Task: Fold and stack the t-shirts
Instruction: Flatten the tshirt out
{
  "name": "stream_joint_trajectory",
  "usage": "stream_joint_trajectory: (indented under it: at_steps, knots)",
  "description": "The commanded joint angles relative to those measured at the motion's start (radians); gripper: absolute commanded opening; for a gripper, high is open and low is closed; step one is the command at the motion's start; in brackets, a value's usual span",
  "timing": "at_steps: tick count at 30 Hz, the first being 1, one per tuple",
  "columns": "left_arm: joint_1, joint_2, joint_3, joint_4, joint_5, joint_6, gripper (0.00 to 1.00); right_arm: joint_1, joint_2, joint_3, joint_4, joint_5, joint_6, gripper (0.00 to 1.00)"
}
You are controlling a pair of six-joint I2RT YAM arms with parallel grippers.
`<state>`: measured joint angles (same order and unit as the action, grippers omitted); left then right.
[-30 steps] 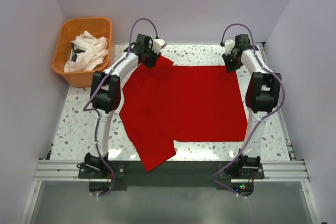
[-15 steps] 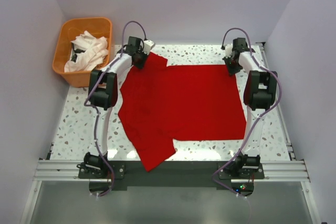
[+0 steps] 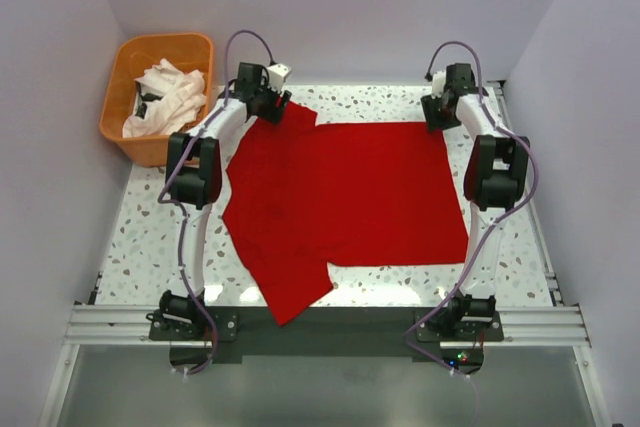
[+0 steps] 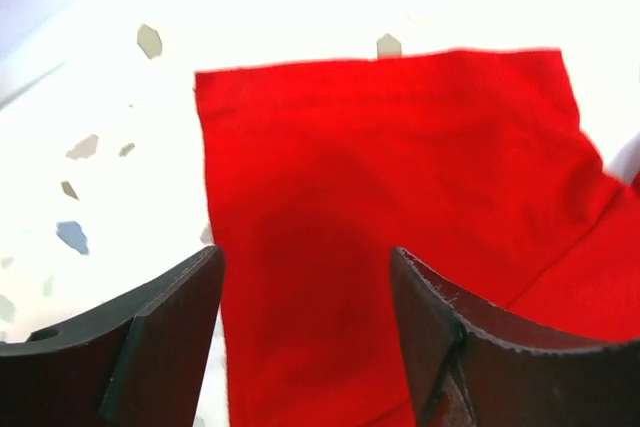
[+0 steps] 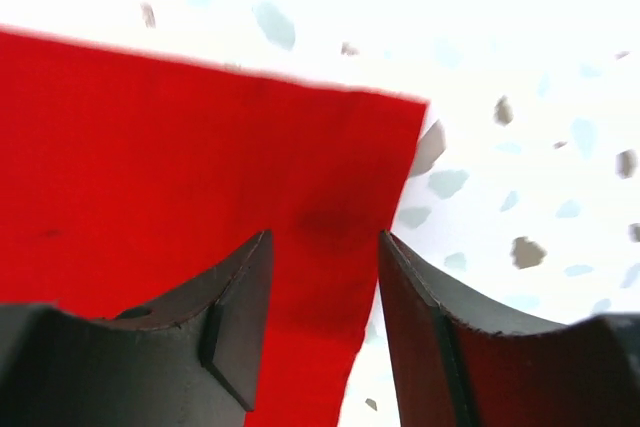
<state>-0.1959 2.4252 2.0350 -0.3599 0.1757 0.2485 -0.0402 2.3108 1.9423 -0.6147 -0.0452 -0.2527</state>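
Red t-shirt [image 3: 345, 197] flat on the surface [image 3: 150, 237], neck end to the left, bottom edge to the right; left tool [image 3: 272, 105] open and empty, just over the far sleeve; right tool [image 3: 437, 115] open and empty, just over the far bottom corner.

I work at a white speckled table [image 3: 150, 237], brightly lit, boxed in by 3 plain pale walls [image 3: 340, 7]; a metal rail [image 3: 110, 325] edges my near side.
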Motion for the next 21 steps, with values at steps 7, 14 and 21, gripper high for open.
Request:
stream_joint_trajectory:
  at_steps: [7, 14, 21]
  knots:
    - [0.007, -0.069, 0.054, 0.17, 0.013, -0.077, 0.74, -0.004, 0.058, 0.19, 0.046, 0.067, 0.164, 0.49]
    - [0.01, -0.057, 0.057, 0.173, 0.008, -0.086, 0.75, -0.007, 0.108, 0.216, 0.033, 0.074, 0.162, 0.47]
    - [0.016, -0.041, 0.057, 0.176, 0.007, -0.094, 0.75, -0.009, 0.156, 0.247, 0.033, 0.13, 0.164, 0.47]
